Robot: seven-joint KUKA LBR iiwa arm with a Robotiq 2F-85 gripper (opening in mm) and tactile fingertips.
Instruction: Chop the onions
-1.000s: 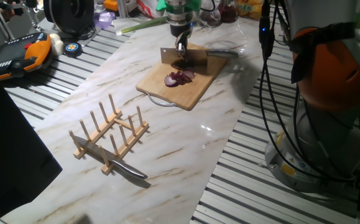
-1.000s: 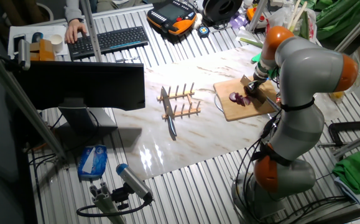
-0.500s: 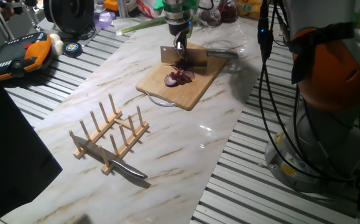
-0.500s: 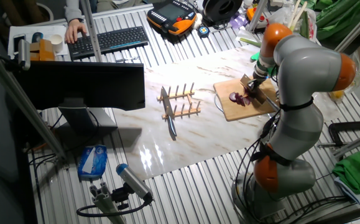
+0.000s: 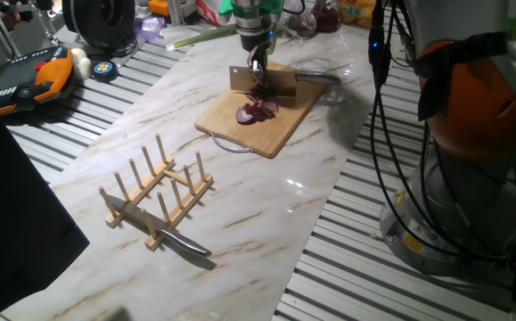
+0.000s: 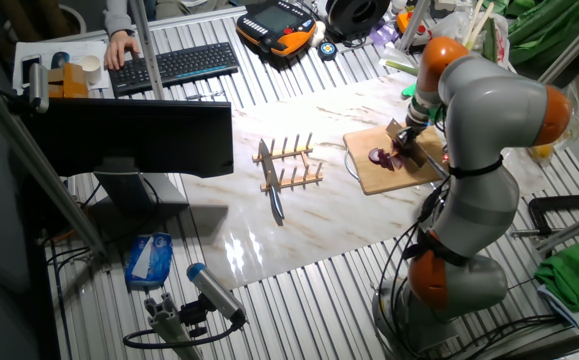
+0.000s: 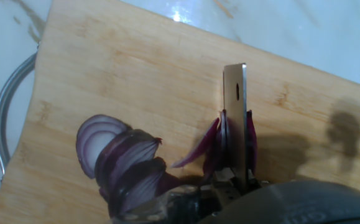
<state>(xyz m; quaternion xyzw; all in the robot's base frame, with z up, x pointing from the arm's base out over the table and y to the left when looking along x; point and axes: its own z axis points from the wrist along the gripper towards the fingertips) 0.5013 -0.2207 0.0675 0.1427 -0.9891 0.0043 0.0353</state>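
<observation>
The onions (image 5: pixel 256 111) lie as purple slices on a wooden cutting board (image 5: pixel 280 132), also seen in the other fixed view as onions (image 6: pixel 381 157) on the board (image 6: pixel 371 178). My gripper (image 5: pixel 258 69) stands over the far part of the board, shut on a cleaver (image 5: pixel 280 85) whose handle points right. In the hand view the cleaver (image 7: pixel 235 106) shows edge-on, standing on the board (image 7: pixel 136 74), with thin purple slivers against both its sides. A fanned pile of onion slices (image 7: pixel 124 165) lies to its left. My fingertips show at the bottom there.
A wooden peg rack (image 5: pixel 158 192) stands on the marble nearer the front, with a second knife (image 5: pixel 182 241) lying across it. Wrapped vegetables (image 5: pixel 324 18) and a green stalk (image 5: pixel 200 36) sit behind the board. The arm's base (image 5: pixel 471 134) rises at the right.
The arm has shifted only very slightly. The cleaver stays on the board beside the onion slices, and the slices have not visibly moved.
</observation>
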